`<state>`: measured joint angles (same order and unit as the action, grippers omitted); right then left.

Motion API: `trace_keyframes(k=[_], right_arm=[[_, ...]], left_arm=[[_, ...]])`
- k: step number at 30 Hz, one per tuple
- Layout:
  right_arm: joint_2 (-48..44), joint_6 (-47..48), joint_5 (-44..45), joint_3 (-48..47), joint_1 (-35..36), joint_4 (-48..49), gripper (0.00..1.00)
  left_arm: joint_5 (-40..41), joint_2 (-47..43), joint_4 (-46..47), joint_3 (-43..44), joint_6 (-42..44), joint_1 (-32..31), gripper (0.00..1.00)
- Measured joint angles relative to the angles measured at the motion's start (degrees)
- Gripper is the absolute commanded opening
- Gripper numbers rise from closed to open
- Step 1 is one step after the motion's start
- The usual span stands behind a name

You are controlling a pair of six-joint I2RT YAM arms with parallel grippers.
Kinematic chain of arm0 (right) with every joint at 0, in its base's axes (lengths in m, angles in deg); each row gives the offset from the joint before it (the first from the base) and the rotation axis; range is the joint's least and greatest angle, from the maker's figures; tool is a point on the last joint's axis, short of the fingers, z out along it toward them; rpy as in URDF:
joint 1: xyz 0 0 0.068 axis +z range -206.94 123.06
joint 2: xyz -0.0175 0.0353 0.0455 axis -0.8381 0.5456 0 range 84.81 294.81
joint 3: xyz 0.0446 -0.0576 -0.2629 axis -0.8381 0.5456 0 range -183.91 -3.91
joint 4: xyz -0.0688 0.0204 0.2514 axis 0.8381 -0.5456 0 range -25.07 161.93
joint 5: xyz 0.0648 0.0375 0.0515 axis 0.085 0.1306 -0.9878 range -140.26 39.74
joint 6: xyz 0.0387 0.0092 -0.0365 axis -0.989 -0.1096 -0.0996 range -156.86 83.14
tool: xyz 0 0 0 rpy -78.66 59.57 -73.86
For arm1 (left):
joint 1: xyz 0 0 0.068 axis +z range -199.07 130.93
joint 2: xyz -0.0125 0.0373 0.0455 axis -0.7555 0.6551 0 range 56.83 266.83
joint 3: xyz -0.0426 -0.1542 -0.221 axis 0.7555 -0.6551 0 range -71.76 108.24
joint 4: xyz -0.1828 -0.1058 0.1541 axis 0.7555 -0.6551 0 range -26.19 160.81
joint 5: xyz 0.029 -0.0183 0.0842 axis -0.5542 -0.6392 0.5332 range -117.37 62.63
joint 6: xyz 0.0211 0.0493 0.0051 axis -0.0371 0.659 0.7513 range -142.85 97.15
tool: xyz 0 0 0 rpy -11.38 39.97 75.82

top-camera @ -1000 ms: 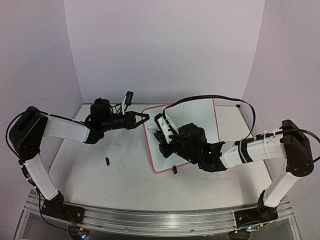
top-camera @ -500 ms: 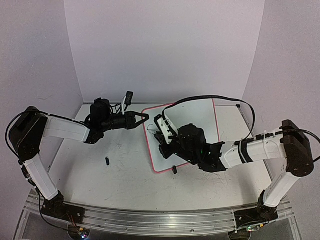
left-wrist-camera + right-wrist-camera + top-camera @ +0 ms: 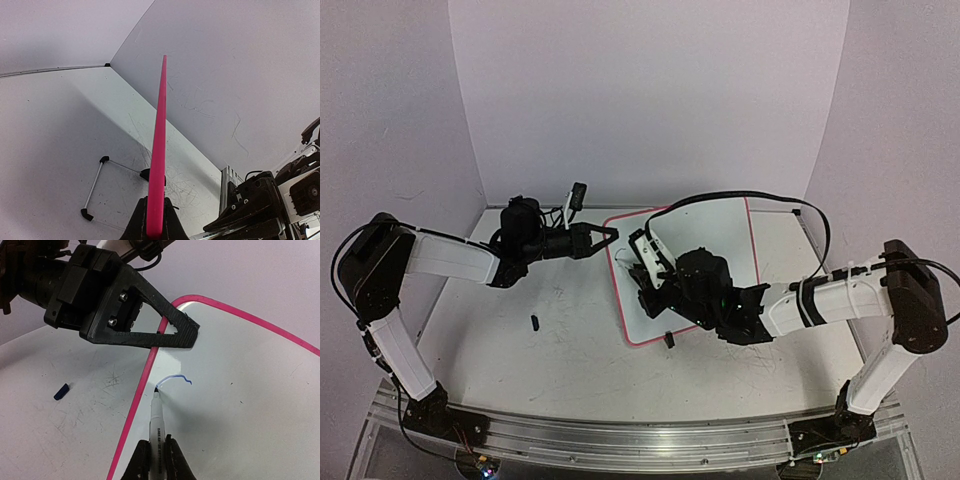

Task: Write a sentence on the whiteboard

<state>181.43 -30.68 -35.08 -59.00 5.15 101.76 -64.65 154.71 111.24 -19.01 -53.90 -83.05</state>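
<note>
The whiteboard (image 3: 717, 230) lies on the scuffed table (image 3: 570, 355), its pink-red rim showing along the left and near edges. The left gripper (image 3: 611, 236) reaches in from the left, its tips meeting at the board's far left corner. The right gripper (image 3: 639, 271) hangs over the board's left part, hiding the surface there. A small dark piece (image 3: 534, 322) lies apart on the table, and a black clip foot (image 3: 669, 340) sits at the board's near edge.

The top external camera looks down from high behind the near edge of the surface (image 3: 570, 340), covering all of it. The left wrist camera, close behind the left gripper (image 3: 154, 222), sights edge-on along the whiteboard (image 3: 159, 150) rim. The right wrist camera looks closely past the right gripper (image 3: 157, 450) and marker (image 3: 156, 422) at that same rim.
</note>
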Motion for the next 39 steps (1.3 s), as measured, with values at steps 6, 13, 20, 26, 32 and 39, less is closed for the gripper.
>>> trace_keyframes(k=[6, 13, 20, 26, 32, 39], right_arm=[[-0.27, -0.21, 0.10, 0.00, 0.00, -0.58, 0.00], [-0.53, -0.23, 0.24, 0.11, 0.00, -1.06, 0.00], [-0.74, -0.23, 0.54, 0.48, 0.00, -1.28, 0.00], [-0.76, -0.25, 0.69, 0.50, 0.02, -1.30, 0.00], [-1.12, -0.49, 1.52, 0.87, 0.09, -1.52, 0.00], [-1.59, -0.87, 2.52, 1.60, 0.11, -1.69, 0.00]], left_arm=[[0.00, 0.00, 0.00, 0.00, 0.02, 0.00, 0.00], [0.00, 0.00, 0.00, 0.00, 0.02, 0.00, 0.00], [0.00, 0.00, 0.00, 0.00, 0.04, 0.00, 0.00], [0.00, 0.00, 0.00, 0.00, 0.04, 0.00, 0.00], [0.00, 0.00, -0.01, 0.00, 0.06, 0.00, 0.00], [0.00, 0.00, -0.02, 0.00, 0.07, 0.00, 0.00]])
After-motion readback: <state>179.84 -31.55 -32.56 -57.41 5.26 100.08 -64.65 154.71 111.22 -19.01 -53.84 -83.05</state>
